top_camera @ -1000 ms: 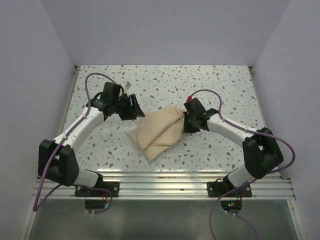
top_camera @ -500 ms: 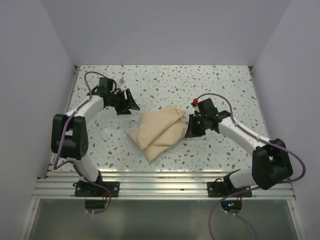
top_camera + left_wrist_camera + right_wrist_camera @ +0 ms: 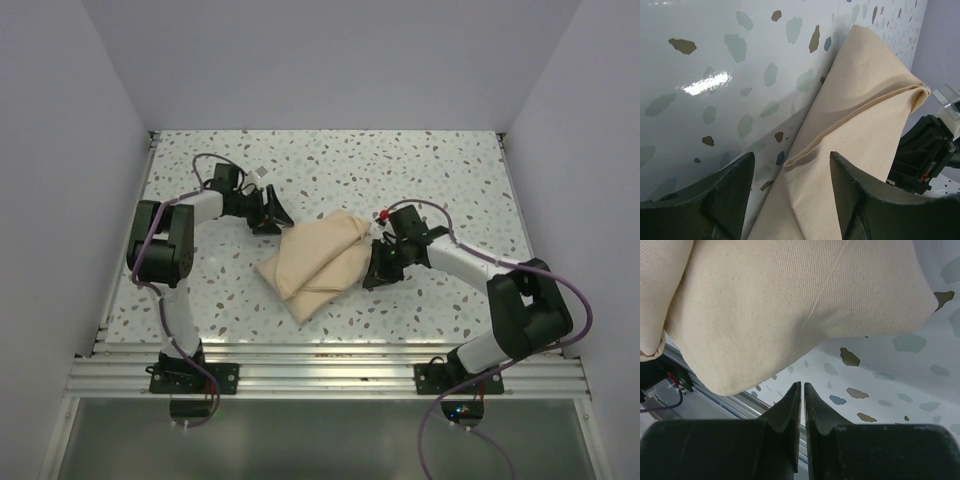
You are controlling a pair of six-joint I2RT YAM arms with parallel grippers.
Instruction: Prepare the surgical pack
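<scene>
The surgical pack [image 3: 315,262] lies mid-table as a folded tan cloth bundle; whatever it wraps is hidden. My left gripper [image 3: 270,216] sits at the bundle's far left corner. In the left wrist view the left gripper [image 3: 791,156] is open, and a folded edge of the pack [image 3: 865,115] lies on the table beyond its tips, ungripped. My right gripper [image 3: 375,271] is at the bundle's right edge. The right wrist view shows the right gripper [image 3: 802,385] shut with only a thin slit, nothing in it, just below the pack [image 3: 790,300].
The speckled table [image 3: 420,170] is walled on the left, back and right. A metal rail [image 3: 320,365] runs along the near edge by the arm bases. The right arm's black wrist [image 3: 927,150] shows past the bundle in the left wrist view.
The right gripper has moved from the bundle's right corner and slid down along its right edge. The left arm folded back leftward, and its gripper returned to the far left corner, a little wider.
</scene>
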